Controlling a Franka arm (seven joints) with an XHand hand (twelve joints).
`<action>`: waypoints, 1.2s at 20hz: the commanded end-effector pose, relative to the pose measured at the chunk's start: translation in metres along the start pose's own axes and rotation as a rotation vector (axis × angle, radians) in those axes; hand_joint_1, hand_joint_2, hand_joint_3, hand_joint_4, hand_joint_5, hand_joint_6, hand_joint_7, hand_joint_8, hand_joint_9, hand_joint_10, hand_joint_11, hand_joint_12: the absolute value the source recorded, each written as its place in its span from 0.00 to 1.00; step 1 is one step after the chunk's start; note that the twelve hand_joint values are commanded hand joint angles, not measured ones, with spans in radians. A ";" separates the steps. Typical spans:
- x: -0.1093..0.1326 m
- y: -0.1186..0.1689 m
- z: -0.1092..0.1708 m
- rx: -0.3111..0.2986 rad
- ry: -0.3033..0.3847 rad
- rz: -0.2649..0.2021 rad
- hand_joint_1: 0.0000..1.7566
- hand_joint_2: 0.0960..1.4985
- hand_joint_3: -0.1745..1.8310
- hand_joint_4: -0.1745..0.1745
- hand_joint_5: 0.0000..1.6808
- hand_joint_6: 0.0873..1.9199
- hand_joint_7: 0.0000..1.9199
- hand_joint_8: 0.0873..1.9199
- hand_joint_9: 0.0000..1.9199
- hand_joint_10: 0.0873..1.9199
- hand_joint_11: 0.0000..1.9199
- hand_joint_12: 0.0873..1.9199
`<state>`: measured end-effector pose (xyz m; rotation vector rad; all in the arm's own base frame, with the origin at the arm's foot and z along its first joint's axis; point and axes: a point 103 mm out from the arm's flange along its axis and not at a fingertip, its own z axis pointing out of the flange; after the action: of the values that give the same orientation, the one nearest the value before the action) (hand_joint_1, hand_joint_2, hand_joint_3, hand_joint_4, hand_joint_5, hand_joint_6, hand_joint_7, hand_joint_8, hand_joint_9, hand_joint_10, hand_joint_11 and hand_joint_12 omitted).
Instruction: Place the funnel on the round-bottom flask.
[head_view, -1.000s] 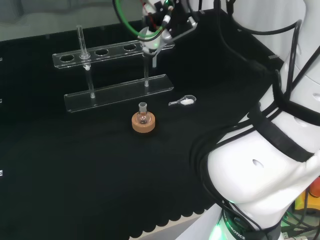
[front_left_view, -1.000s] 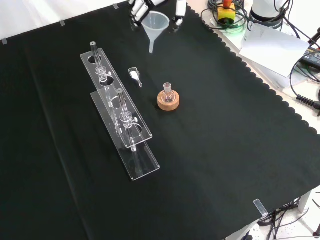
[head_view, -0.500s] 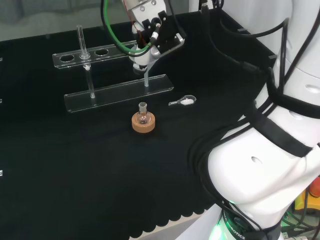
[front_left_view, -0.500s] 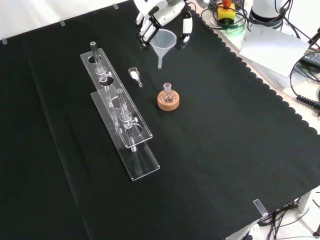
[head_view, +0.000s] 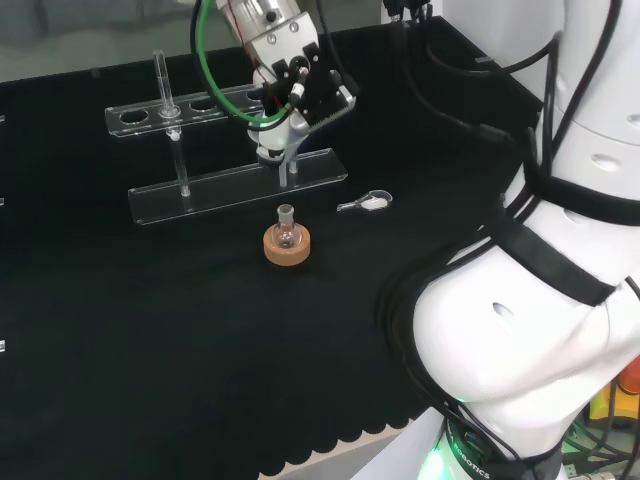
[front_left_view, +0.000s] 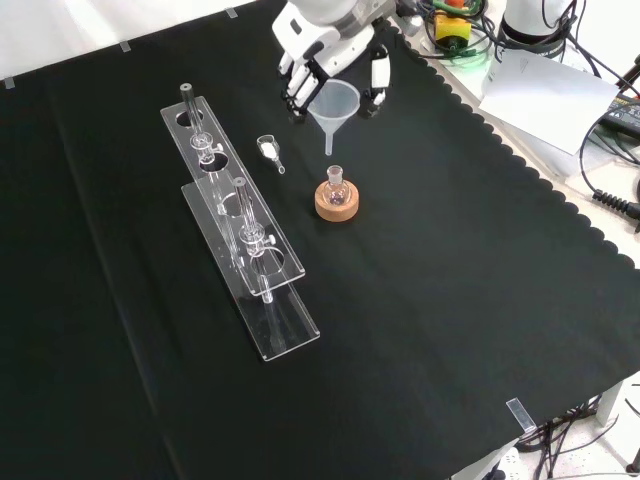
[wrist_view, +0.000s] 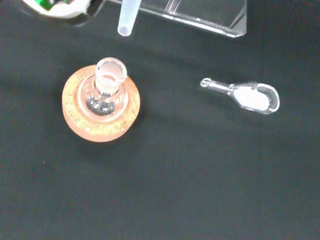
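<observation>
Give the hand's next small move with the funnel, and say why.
Probably bring the funnel straight over the flask, then lower it. The hand holds the funnel above the cloth, and in the wrist view its stem tip sits beside the flask's open neck, not yet over it.

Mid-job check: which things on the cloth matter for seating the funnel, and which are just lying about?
In the job:
- funnel, held in the hand
- round-bottom flask
- cork ring under the flask

Lying about:
- clear tube rack with its tubes
- small scoop holding white powder
</observation>
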<state>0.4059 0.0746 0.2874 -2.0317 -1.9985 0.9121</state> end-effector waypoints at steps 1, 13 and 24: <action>0.007 0.015 0.021 0.045 0.012 0.011 0.50 0.43 0.43 0.53 0.40 0.35 0.28 0.31 0.47 0.20 0.28 0.67; 0.012 0.021 0.032 0.064 0.019 -0.003 0.50 0.43 0.43 0.53 0.40 0.35 0.28 0.31 0.47 0.20 0.28 0.67; 0.014 0.027 0.036 0.072 0.021 -0.001 0.50 0.43 0.43 0.52 0.40 0.35 0.28 0.31 0.47 0.20 0.28 0.67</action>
<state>0.4077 0.0693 0.2447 -1.9780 -1.9419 0.9342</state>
